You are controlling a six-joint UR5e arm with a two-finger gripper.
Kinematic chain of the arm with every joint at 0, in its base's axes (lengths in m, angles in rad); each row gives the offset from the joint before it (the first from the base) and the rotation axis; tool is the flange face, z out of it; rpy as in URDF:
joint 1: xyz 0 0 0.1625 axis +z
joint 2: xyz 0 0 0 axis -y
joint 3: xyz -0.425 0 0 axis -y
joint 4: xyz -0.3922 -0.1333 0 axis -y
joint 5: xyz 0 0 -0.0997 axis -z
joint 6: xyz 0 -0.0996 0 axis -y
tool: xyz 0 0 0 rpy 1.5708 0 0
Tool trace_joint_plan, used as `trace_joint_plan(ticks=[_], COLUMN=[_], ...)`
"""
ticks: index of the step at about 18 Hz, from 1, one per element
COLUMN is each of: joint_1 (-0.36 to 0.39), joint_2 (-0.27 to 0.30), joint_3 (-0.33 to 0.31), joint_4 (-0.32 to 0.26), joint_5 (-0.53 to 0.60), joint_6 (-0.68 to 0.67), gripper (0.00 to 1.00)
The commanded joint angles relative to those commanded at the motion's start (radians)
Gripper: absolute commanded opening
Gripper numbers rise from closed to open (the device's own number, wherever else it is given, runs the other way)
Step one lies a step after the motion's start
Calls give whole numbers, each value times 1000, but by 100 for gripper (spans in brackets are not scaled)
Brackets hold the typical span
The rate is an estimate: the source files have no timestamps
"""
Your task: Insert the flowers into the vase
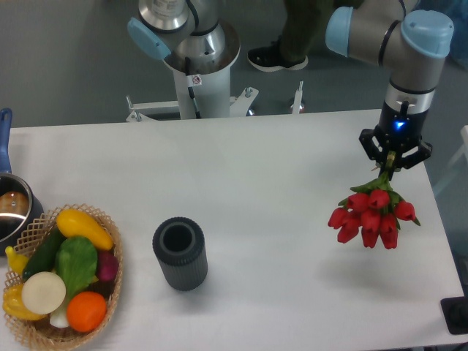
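Holding the red tulips [373, 216] by the stem bundle, fingers [374, 148] of the gripper [393, 159] closed on the green stems, buds hanging downward and toward the camera, lifted clear of the white worktop [278, 183] near its right edge. Standing well apart to the left, the dark grey ribbed vase [180, 253], upright, round mouth open and empty. Beside it, further left, a wicker basket of vegetables [62, 278], and at the far left edge a metal pot with a blue handle [10, 197]. Likely trouble from here: buds facing down, so entering the mouth stem-first probably calls for turning the bunch over, with a risk of slipping in a grasp taken so close to the stem ends. Also possible: loose leaves or splayed buds catching the rim and tipping the light-looking vase. Also a long carry across the worktop, where a swinging bunch could arrive off-centre and knock the vase toward the basket. Exact grip depth on the stems hard to tell from this view.
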Motion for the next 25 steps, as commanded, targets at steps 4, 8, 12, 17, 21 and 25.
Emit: trace_joint_plan(ticks=[4, 8, 12, 17, 21, 25], joint_1=[-5, -14, -49, -115, -161, -199], joint_2=[2, 12, 17, 15, 23, 38], joint_3=[2, 24, 35, 41, 40, 26], joint_4=[5, 14, 23, 77, 109, 117], joint_5=[-23, -107, -240, -441, -599, -768], joint_6=[-14, -80, -133, -204, -216, -210], gripper=[6, 6, 7, 7, 7, 7])
